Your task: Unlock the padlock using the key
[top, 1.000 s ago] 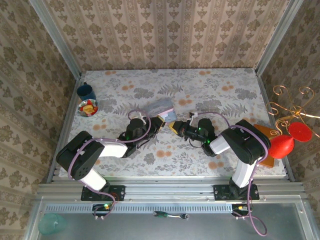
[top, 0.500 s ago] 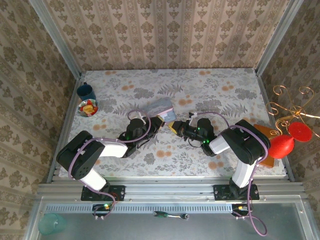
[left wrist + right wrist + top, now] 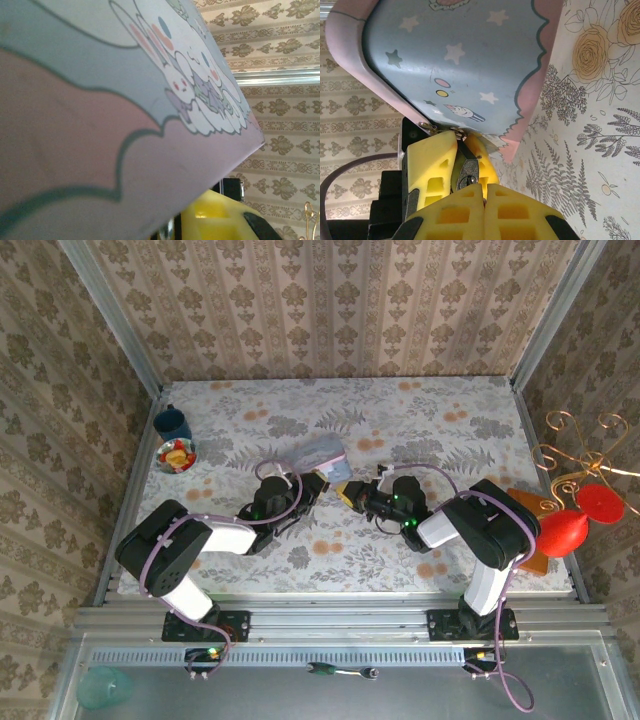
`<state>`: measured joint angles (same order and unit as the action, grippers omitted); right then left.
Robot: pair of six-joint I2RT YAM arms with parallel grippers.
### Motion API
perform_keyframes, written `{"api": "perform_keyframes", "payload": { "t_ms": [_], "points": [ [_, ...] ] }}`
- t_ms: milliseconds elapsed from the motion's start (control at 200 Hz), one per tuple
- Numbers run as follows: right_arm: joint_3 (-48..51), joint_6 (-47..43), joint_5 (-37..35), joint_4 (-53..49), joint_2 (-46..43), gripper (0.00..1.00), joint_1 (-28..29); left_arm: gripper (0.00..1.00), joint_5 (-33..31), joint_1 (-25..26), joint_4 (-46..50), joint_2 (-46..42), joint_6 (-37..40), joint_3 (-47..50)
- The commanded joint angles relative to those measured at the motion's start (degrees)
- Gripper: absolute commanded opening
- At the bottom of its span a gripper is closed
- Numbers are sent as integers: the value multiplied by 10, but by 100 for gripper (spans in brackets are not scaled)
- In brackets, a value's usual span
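Two grippers meet by the pink-and-blue case [image 3: 460, 60] | left gripper [image 3: 460, 142] clamped on padlock [image 3: 465, 172] at case's edge | right gripper [image 3: 483, 192] pressed together just below, key hidden | padlock not open yet, I think

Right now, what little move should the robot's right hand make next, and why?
Probably creep the right hand forward, slowly. Its fingers look shut, and the dark padlock sits just ahead of them, gripped by the left hand under the pastel case. The key is hidden, so tiny moves seem safest.
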<state>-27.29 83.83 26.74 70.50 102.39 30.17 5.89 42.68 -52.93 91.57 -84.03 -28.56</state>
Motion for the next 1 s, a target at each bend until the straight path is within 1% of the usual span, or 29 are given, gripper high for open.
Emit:
{"api": "perform_keyframes", "payload": {
  "t_ms": [0, 145, 600, 815, 995],
  "points": [
    [-43, 5, 17, 44, -11, 0, 28, 2, 109, 49, -35, 7, 2, -32],
    [-46, 6, 21, 44, -14, 0, 28, 2, 113, 54, 7, 2, 19, -39],
    [-49, 8, 31, 43, -14, 0, 30, 2, 117, 55, 22, 2, 25, -41],
    [-28, 5, 22, 42, 6, 0, 4, 1, 119, 56, 26, -4, 27, -40],
    [-20, 0, 12, 42, 17, 0, 1, 1, 110, 55, 26, -15, 29, -36]
  ]
}}
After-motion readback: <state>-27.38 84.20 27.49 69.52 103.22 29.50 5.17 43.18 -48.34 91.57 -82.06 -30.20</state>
